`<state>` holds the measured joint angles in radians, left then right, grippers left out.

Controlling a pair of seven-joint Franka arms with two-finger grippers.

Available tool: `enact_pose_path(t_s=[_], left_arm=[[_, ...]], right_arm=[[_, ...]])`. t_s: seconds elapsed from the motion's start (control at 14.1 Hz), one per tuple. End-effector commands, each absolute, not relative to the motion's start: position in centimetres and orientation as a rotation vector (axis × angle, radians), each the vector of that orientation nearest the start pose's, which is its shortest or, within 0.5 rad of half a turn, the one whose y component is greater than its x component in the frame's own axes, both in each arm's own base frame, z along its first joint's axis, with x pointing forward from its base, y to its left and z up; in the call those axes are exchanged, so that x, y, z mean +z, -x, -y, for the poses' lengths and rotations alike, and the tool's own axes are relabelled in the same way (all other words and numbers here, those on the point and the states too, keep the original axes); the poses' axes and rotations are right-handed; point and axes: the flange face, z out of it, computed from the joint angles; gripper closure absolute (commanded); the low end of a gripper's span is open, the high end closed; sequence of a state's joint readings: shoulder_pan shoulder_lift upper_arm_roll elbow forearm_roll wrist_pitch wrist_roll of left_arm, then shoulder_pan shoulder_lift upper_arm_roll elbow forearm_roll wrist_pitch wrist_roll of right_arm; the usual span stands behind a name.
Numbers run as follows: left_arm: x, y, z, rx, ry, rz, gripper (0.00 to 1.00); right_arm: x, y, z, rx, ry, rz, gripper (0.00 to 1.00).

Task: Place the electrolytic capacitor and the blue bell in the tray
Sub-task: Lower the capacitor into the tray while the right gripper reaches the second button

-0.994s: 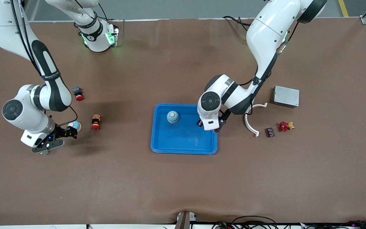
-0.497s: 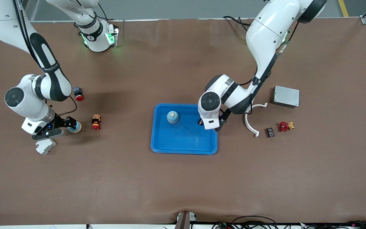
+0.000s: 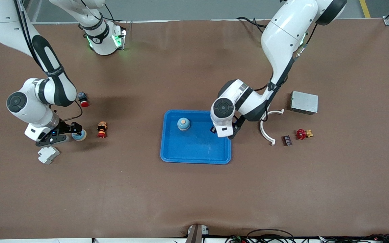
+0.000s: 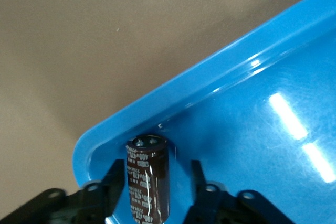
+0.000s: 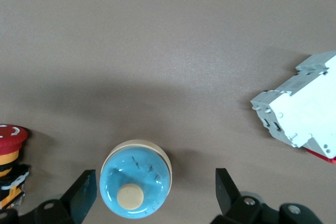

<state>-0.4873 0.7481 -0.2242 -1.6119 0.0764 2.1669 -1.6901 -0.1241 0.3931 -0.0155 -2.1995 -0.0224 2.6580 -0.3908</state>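
1. Edges (clock as seen from the front camera, 12 = toward the arm bases): tray (image 3: 195, 160) sits mid-table with bare brown mat all round. The widest open stretch is the whole 6 o'clock strip of the table.
2. Left gripper (image 4: 156, 169) is low over the tray's 2 o'clock corner, close to the raised rim. Its fingers (image 4: 116, 174) are let go. The capacitor (image 4: 148, 177) lies on its side between them inside the tray, w/ a clear gap on one side. The other side looks just about touching.
3. Right gripper (image 5: 153, 184) is down at the right arm's end of the table. Its fingers are spread wide, straddling a blue bell (image 5: 135, 179) on the mat w/o touching it.
4. Tight spots by that bell: red-and-yellow push button (image 3: 102, 130) just beside it at 3 o'clock, white breaker (image 3: 48, 155) near at 7 o'clock.
5. Hard to see: from the front the left wrist covers nearly all of the capacitor. In the wrist views the finger bases are cut off. The capacitor's printing is only partly readable.
6. Count: 2 blue bells, the second one (image 3: 183, 124) in the tray at 11 o'clock. 1 capacitor, 1 tray.
7. Other bits: 1 small red-capped button (image 3: 83, 99) by the right arm's elbow. At 3 o'clock of the tray, 1 white curved piece (image 3: 269, 138), 1 grey metal box (image 3: 304, 102), 1 small dark module (image 3: 286, 140) and 1 red valve knob (image 3: 302, 134).
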Motion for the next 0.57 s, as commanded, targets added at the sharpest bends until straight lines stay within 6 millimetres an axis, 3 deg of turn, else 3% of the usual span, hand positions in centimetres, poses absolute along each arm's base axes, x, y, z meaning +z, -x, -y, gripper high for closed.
enact_pose_path(t_s=[0.0,0.21,0.5], left_arm=[[18.8,-52.0,43.2,0.188,2.664,1.402,0.0],[19.7,-53.0,42.4,0.182,2.67,1.417,0.0],[23.8,-54.9,39.7,0.193,2.661,1.37,0.0]], right_arm=[[20.8,-54.9,7.6,-0.087,3.129,0.443,0.0],[20.0,-54.7,7.0,-0.062,3.124,0.447,0.0],[19.6,-54.7,6.9,-0.057,3.123,0.447,0.0]])
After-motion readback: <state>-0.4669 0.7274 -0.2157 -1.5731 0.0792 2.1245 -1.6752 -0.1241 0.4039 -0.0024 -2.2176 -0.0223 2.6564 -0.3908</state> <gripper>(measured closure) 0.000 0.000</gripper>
